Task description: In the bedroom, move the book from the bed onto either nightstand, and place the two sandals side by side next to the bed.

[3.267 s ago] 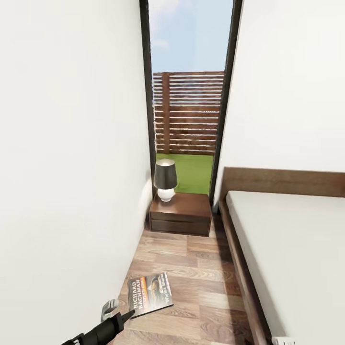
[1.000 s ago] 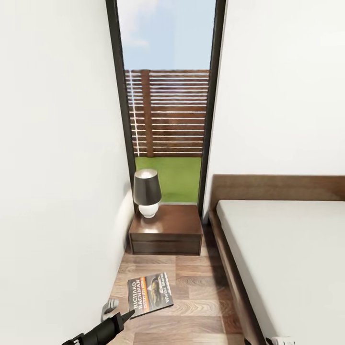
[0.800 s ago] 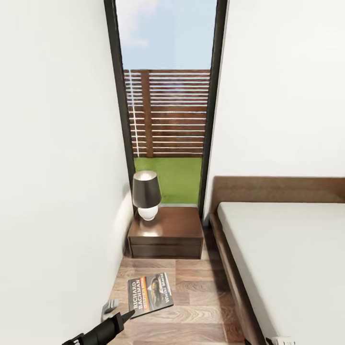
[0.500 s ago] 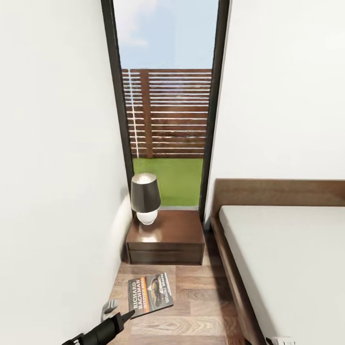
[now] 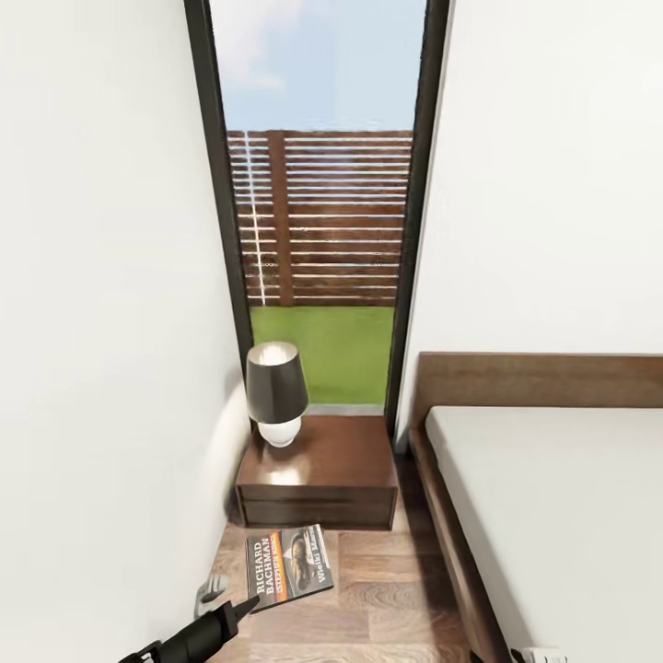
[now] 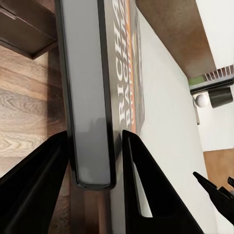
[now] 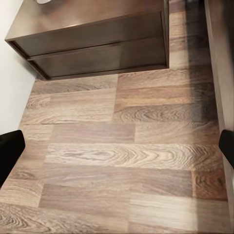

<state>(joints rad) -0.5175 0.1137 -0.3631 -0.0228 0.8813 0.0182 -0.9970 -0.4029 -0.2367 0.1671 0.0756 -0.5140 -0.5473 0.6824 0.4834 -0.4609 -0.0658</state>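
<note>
Head view: one book (image 5: 288, 565) held up by the left gripper (image 5: 221, 603), cover facing the camera, long axis running ahead from the jaws toward the one nightstand (image 5: 318, 470) just beyond, with one lamp (image 5: 276, 392) on its top and one bed (image 5: 562, 516) alongside.

Left wrist view: jaws closed narrow on the book's edge (image 6: 90, 97).

Right wrist view: fingertips (image 7: 9, 148) set wide, probably empty; nightstand front (image 7: 97, 46) ahead of the jaws, above bare floor (image 7: 126, 156). Left arm nearer.
</note>
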